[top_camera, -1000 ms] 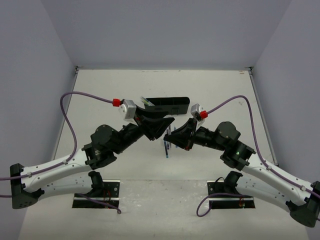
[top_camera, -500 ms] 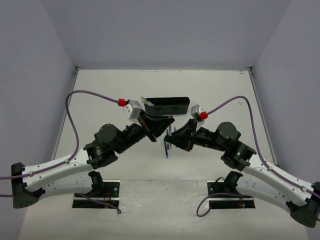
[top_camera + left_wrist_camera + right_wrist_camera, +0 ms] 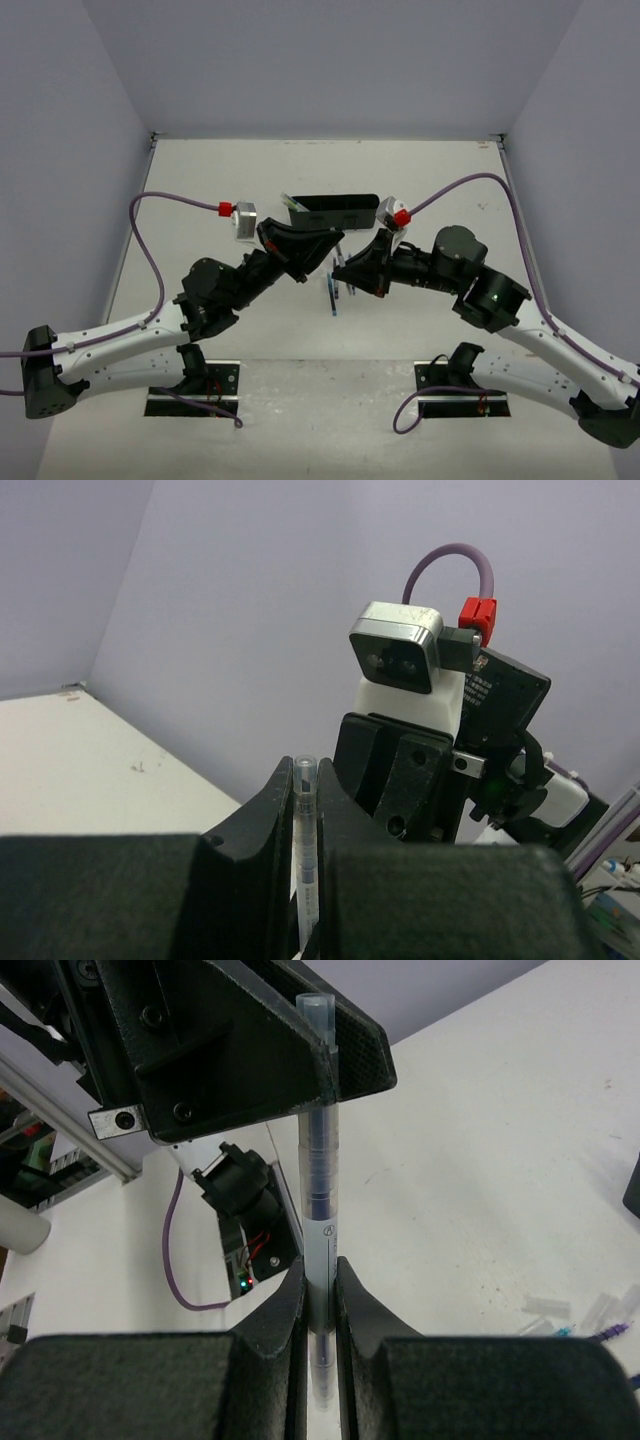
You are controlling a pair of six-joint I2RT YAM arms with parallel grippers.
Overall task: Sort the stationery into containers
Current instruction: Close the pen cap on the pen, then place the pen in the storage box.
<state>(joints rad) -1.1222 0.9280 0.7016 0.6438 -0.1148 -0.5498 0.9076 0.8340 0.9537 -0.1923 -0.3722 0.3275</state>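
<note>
Both pincers are clenched on the same clear-barrelled pen (image 3: 318, 1190), the left gripper (image 3: 305, 790) and the right gripper (image 3: 320, 1278) meeting tip to tip and holding it in the air between them. Beneath them a few loose pens (image 3: 335, 290) lie on the table (image 3: 200, 190), just in front of the black tray (image 3: 345, 213).

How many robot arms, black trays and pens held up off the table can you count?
Robot arms: 2, the left arm and the right arm
Black tray: 1
Clear pen held off the table, pinched by the left end effector and the right end effector: 1
Total: 4
</note>
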